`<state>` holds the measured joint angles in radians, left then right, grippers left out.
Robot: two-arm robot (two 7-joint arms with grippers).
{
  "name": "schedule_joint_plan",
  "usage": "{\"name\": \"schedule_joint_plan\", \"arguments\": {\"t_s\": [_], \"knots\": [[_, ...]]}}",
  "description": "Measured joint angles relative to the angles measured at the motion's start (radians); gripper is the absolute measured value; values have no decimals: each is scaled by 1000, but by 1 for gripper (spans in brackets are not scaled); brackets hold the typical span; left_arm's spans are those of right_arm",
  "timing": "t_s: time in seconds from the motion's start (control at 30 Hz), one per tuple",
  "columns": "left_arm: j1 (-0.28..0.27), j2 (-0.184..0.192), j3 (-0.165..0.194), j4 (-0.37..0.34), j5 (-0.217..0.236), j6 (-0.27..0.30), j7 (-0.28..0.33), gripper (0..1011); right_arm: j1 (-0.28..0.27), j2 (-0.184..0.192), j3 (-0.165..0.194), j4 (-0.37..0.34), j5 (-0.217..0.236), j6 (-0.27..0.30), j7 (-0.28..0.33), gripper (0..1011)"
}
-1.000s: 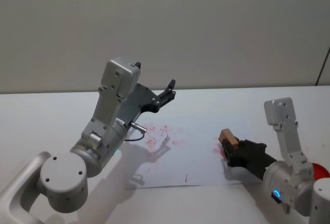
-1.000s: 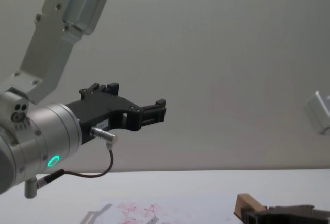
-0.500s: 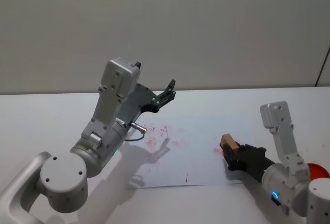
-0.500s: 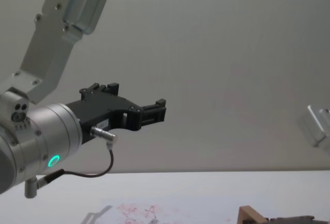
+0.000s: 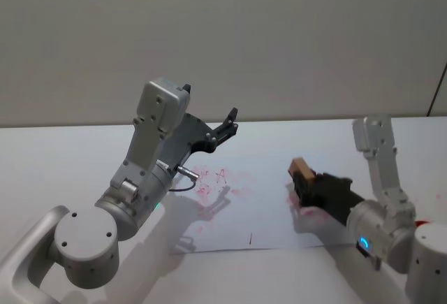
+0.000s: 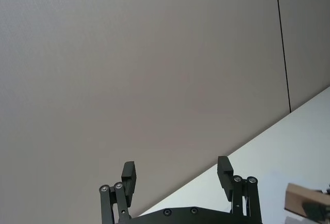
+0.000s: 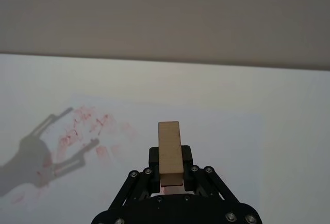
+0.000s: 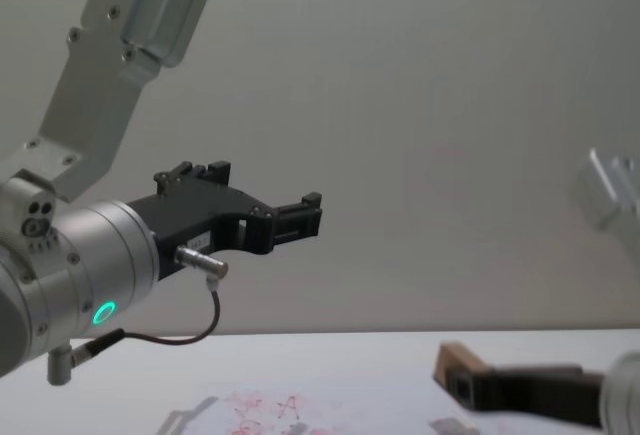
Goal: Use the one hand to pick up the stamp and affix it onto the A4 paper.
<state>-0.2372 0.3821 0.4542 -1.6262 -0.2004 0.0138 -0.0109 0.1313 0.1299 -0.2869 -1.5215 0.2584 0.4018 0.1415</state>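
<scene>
Right tool [image 5: 307, 186] clamped on small tan wooden stamp [image 5: 302, 170] — raised over white A4 paper sheet [image 5: 260, 210] | left tool [image 6: 176, 173] aloft, jaws wide

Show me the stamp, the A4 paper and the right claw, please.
stamp [image 7: 169, 144], right wrist view, on its long tan face.
A4 paper [image 5: 269, 196], head view, on a bare white part.
right claw [image 7: 170, 158], right wrist view, midway between its fingertips.

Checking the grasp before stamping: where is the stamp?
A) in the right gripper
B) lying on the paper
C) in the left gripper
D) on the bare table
A: the stamp sits clamped in the right gripper, while the left gripper is open and empty.
</scene>
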Motion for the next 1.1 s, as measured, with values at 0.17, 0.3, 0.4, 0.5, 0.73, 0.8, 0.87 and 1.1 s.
{"name": "schedule_joint_plan", "arguments": {"t_s": [0.17,0.3,0.4,0.5,0.73,0.8,0.87,1.1], "knots": [[0,0,0,0,0,0,0,1001,16,-11,8,-39,41,-9,-11,220],[0,0,0,0,0,0,0,1001,21,-8,24,-86,77,-9,-26,220],[0,0,0,0,0,0,0,1001,17,5,38,-117,94,-6,-35,220],[0,0,0,0,0,0,0,1001,3,25,53,-150,106,-1,-44,220],[0,0,0,0,0,0,0,1001,-57,91,93,-221,121,12,-69,220],[0,0,0,0,0,0,0,1001,-84,115,107,-243,123,15,-76,220],[0,0,0,0,0,0,0,1001,-103,135,117,-258,124,17,-79,220],[0,0,0,0,0,0,0,1001,-190,209,154,-308,124,18,-89,220]]}}
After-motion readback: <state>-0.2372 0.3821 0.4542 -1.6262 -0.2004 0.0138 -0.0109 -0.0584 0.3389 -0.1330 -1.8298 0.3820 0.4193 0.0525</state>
